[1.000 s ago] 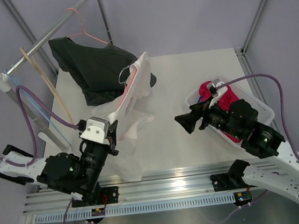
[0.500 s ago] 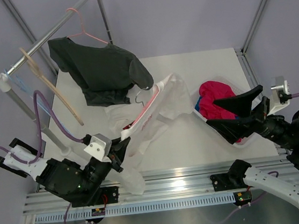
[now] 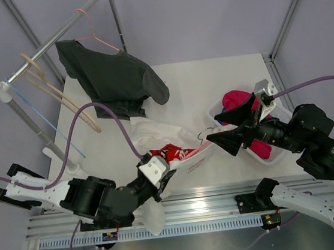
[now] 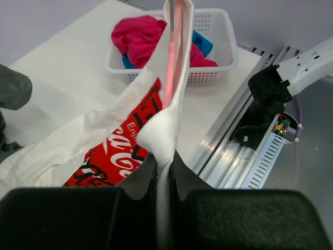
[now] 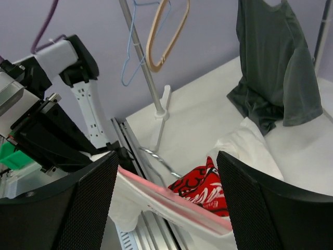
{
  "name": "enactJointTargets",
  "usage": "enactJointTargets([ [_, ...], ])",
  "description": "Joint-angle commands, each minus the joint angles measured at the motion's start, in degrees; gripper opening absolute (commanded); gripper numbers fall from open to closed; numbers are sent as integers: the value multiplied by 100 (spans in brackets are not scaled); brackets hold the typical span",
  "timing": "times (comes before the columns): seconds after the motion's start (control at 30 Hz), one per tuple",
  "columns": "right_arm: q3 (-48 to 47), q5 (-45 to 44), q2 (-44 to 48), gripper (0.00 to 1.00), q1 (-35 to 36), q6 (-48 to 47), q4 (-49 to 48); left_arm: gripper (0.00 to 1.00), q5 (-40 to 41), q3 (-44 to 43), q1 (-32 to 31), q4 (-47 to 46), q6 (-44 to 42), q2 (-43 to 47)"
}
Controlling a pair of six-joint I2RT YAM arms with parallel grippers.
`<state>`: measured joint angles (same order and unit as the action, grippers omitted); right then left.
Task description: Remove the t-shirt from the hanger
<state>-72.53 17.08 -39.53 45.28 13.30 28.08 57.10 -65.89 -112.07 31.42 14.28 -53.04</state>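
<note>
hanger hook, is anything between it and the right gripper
Nothing visible. The open right gripper faces the hook of the hanger directly; in the right wrist view the hook shows between its fingers. The t-shirt covers only the hanger's body, behind the hook.

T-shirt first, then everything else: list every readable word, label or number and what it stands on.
"En…": white letters on the red graphic of the t-shirt, left wrist view; rest hidden by a fold.
White script beside it: creased, not readable.
Same graphic, top and right wrist views: too small or blurred.
Nothing else legible.
</note>
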Motion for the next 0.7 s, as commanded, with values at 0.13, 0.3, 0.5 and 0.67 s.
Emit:
enactJointTargets([
  [0.13,661,-643,989,83,43,-91,110,0,-2193,287,1519,-1014,57,-31],
  [0.3,968,-1014,1281,83,43,-143,233,0,-3464,339,2354,-1480,-92,-181],
  [0.5,1408,-1374,956,82,43,-222,-204,0,-4400,331,2761,-2025,-259,-497],
  [0.67,1680,-1883,754,74,43,-196,-583,0,-4594,243,2840,-2263,-224,-761],
])
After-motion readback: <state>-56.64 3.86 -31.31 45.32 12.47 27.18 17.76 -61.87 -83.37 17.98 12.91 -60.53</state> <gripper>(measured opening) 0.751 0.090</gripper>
